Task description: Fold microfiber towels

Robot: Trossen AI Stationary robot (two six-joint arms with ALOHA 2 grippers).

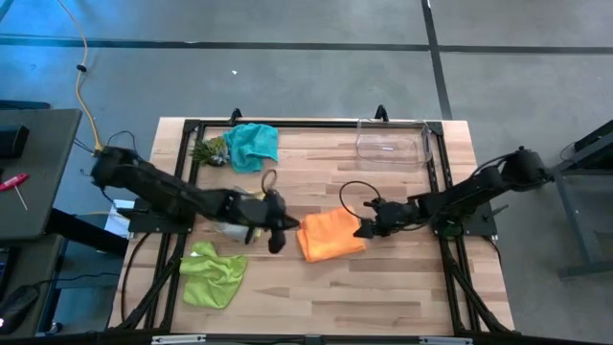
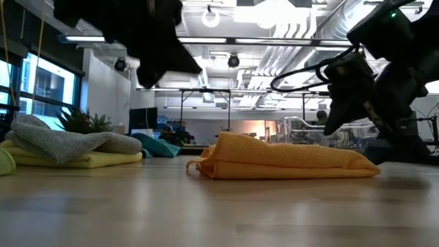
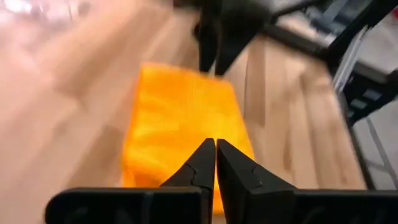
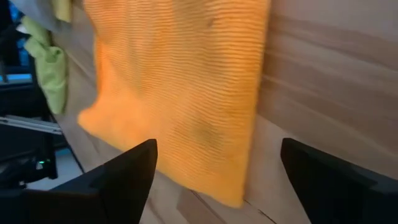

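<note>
An orange towel [image 1: 330,235] lies folded flat at the table's middle; it also shows in the low view [image 2: 281,161]. My left gripper [image 1: 278,233] is shut and empty, raised above the table just left of it [image 3: 215,146]. My right gripper [image 1: 367,227] is open and empty, raised just off the towel's right edge [image 4: 214,168]. A grey towel [image 2: 62,143] lies on a folded yellow towel [image 2: 103,160] under my left arm. A teal towel [image 1: 254,144] lies crumpled at the far left. A lime green towel [image 1: 213,275] lies crumpled at the near left.
A clear plastic bin [image 1: 393,144] stands at the far right of the table. A small green spiky plant [image 1: 211,150] sits beside the teal towel. Black frame rails [image 1: 441,182] run along the table's sides. Bare wood lies near the front edge [image 1: 364,297].
</note>
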